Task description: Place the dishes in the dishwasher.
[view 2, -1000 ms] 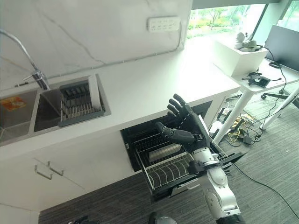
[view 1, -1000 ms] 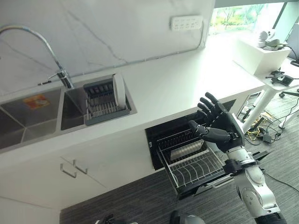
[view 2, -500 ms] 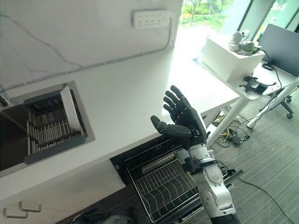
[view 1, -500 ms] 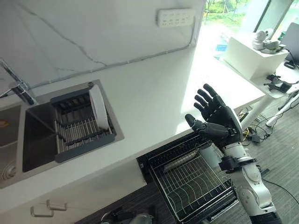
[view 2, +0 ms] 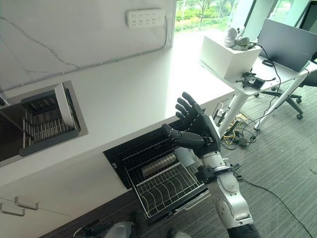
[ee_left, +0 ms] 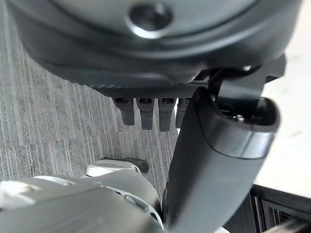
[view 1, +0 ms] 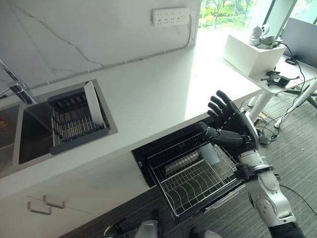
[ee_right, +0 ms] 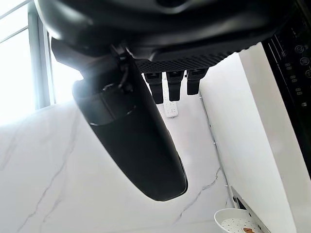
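A white plate [view 1: 92, 103] stands on edge in a grey dish rack [view 1: 74, 124] set in the sink. Below the counter the dishwasher's wire rack [view 1: 193, 181] is pulled out, with a pale cup [view 1: 210, 152] at its right side and a metal cylinder [view 1: 182, 166] lying near its back. My right hand [view 1: 237, 128] is raised over the rack's right end, open with its fingers spread and holding nothing. My left hand [ee_left: 146, 43] hangs low over the grey carpet, fingers straight and empty.
A curved tap [view 1: 12, 82] rises at the sink's far left. A power strip [view 1: 171, 16] is on the marble wall. A white desk [view 1: 277, 74] with a white box [view 1: 250, 47] stands to the right. Cabinet handles [view 1: 44, 204] are below the sink.
The camera has moved, shifting the whole scene. My right hand stays raised and open, still over the rack's right end.
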Available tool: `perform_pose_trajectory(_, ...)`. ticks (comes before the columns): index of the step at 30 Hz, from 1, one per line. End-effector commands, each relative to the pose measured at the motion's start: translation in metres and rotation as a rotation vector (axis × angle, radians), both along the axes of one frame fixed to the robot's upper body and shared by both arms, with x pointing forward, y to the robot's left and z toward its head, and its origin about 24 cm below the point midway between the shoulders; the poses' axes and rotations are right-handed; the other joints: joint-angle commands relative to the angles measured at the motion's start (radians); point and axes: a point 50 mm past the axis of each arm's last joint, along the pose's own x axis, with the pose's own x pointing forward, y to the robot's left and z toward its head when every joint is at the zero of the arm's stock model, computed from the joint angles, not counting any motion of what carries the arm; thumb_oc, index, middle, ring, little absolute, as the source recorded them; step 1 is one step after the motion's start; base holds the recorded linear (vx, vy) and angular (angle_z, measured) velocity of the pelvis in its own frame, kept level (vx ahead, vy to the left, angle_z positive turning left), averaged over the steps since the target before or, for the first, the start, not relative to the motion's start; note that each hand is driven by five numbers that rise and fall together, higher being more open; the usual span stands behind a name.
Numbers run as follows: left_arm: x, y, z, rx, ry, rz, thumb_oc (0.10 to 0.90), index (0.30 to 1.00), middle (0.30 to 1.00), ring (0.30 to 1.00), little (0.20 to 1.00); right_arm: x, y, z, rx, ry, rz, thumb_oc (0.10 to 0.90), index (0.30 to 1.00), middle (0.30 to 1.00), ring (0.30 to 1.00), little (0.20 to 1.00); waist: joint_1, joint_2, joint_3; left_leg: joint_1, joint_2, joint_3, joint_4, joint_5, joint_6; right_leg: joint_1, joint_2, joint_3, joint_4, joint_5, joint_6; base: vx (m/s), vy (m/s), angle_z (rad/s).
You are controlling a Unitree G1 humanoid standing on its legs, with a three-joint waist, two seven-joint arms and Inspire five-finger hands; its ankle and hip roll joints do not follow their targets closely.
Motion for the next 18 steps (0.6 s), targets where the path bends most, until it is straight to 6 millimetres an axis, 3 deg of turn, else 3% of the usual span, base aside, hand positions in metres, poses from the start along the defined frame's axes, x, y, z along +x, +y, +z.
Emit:
perform_pose_trajectory(1,-0.054,0.001,-0.011,0.042,0.202,-0.087,0.800,0.900,0.900,0.900,0.900,0.001,0.000,0.061,0.056,-0.327,0.024,0.800,0.900,0.900,0.900,0.900,-0.002,-0.027,0.022,-0.018,-0.042,-0.018,0.072,-0.134,-0.003,0.139,0.029,-0.008,-0.098,-0.051,0.066,-0.06,-0.015,-0.05)
perform_pose_trajectory(5,-0.060,0.001,-0.012,0.029,0.203,-0.063,0.800,0.900,0.900,0.900,0.900,0.003,0.002,0.062,0.037,-0.325,0.048,0.800,0.900,0.900,0.900,0.900,0.017,-0.034,0.030,0.024,-0.094,-0.171,0.072,-0.133,-0.007,0.133,0.032,0.064,-0.098,-0.032,0.063,-0.05,0.075,0.03)
perform_pose_trajectory(6,-0.060,0.001,-0.012,0.025,0.202,-0.060,0.800,0.900,0.900,0.900,0.900,0.004,0.002,0.062,0.035,-0.326,0.050,0.800,0.900,0.900,0.900,0.900,0.017,-0.035,0.024,0.033,-0.092,-0.177,0.072,-0.137,-0.005,0.121,0.024,0.065,-0.098,-0.025,0.064,-0.07,0.138,-0.31)
perform_pose_trajectory(10,-0.060,0.001,-0.012,0.014,0.215,-0.112,0.800,0.900,0.900,0.900,0.900,0.002,-0.004,0.063,0.037,-0.333,0.007,0.800,0.900,0.900,0.900,0.900,-0.029,-0.037,0.015,0.076,-0.006,-0.066,0.072,-0.146,-0.018,0.124,-0.013,0.025,-0.098,-0.021,0.067,-0.06,0.233,-0.11)
perform_pose_trajectory(13,-0.048,0.000,-0.011,0.019,0.204,-0.205,0.800,0.900,0.900,0.900,0.900,-0.002,-0.011,0.067,0.024,-0.347,-0.044,0.800,0.900,0.900,0.900,0.900,-0.078,-0.034,0.011,0.131,0.066,0.035,0.072,-0.174,-0.040,0.141,-0.060,-0.017,-0.098,-0.030,0.086,-0.01,0.326,0.58)
perform_pose_trajectory(15,-0.042,0.000,-0.010,0.015,0.192,-0.247,0.800,0.900,0.900,0.900,0.900,-0.004,-0.015,0.069,0.021,-0.353,-0.070,0.800,0.900,0.900,0.900,0.900,-0.100,-0.030,0.014,0.141,0.090,0.096,0.072,-0.167,-0.034,0.139,-0.087,-0.055,-0.098,-0.010,0.091,-0.05,0.341,0.87)
perform_pose_trajectory(18,-0.028,-0.002,-0.008,0.018,0.187,-0.328,0.800,0.900,0.900,0.900,0.900,-0.006,-0.022,0.071,0.041,-0.366,-0.105,0.800,0.900,0.900,0.900,0.900,-0.103,-0.031,0.008,0.165,0.037,0.086,0.072,-0.210,-0.006,0.150,-0.135,-0.066,-0.098,0.021,0.134,0.03,0.423,0.71)
